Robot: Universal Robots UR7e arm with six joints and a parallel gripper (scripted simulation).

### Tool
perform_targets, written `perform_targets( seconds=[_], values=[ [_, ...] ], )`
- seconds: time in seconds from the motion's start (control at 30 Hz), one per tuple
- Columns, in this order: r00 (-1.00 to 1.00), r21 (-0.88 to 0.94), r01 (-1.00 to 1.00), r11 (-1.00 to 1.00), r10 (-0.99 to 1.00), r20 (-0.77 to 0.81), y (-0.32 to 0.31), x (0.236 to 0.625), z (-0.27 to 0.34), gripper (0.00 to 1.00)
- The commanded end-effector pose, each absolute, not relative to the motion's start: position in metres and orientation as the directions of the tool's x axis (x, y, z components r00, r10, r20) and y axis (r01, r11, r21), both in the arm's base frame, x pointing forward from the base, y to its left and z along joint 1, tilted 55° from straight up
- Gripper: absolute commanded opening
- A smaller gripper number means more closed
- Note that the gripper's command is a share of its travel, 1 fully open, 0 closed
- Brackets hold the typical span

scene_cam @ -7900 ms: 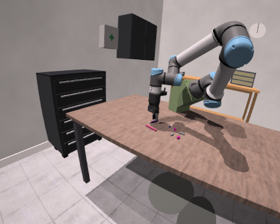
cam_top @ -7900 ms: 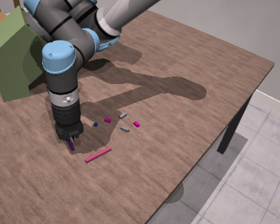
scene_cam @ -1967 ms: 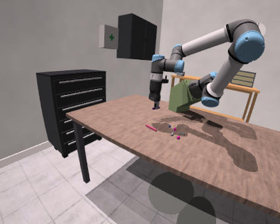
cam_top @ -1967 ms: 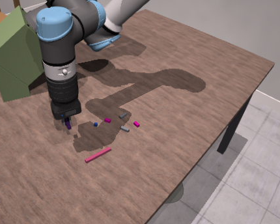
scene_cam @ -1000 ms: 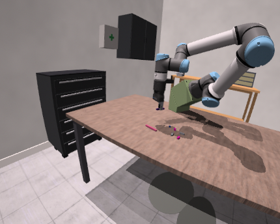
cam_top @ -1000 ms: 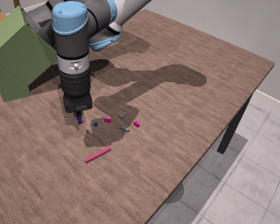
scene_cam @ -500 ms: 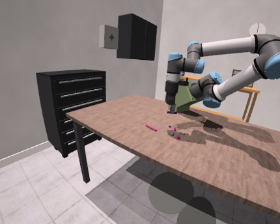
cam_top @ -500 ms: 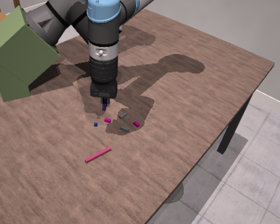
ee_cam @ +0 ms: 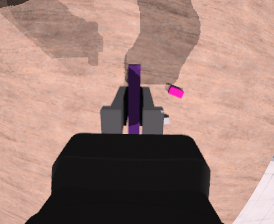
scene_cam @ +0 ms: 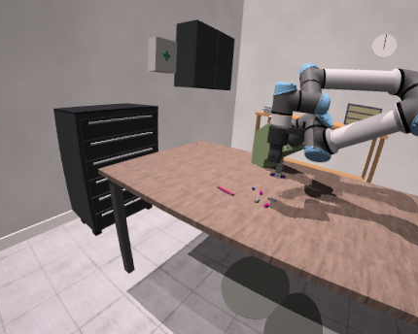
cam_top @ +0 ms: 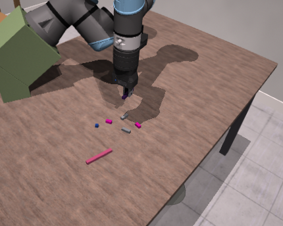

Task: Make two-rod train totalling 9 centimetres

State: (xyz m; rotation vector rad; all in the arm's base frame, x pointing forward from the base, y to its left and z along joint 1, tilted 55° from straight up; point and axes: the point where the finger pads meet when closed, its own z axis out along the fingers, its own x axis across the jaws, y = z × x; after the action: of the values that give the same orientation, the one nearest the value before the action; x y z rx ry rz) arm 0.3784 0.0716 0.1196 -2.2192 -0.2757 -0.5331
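Note:
My gripper is shut on a purple rod and holds it above the table, just behind the cluster of rods. Below it lie two grey rods, two magenta rods, and a small blue rod. A long pink rod lies flat nearer the front, apart from the others. One magenta rod shows in the wrist view to the right of the purple rod.
A green box stands at the table's back left, behind the arm. The table's right edge drops off to a tiled floor. A black chest of drawers stands beyond the table's far end.

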Motion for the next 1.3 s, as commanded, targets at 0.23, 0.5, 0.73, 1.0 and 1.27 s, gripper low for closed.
perform_targets(
  seconds=[0.23,0.5,0.73,1.0,1.27],
  values=[
    [0.937,-0.746,0.204,-0.633,-0.095,0.336,0.096,0.371,0.141,0.24],
    [0.944,-0.760,0.166,-0.629,-0.120,0.306,0.102,0.369,0.145,0.24],
    [0.944,-0.760,0.166,-0.629,-0.120,0.306,0.102,0.369,0.145,0.24],
    [0.944,-0.760,0.166,-0.629,-0.120,0.306,0.102,0.369,0.145,0.24],
    [0.945,-0.760,0.166,-0.629,-0.120,0.306,0.107,0.371,0.142,0.24]
  ],
)
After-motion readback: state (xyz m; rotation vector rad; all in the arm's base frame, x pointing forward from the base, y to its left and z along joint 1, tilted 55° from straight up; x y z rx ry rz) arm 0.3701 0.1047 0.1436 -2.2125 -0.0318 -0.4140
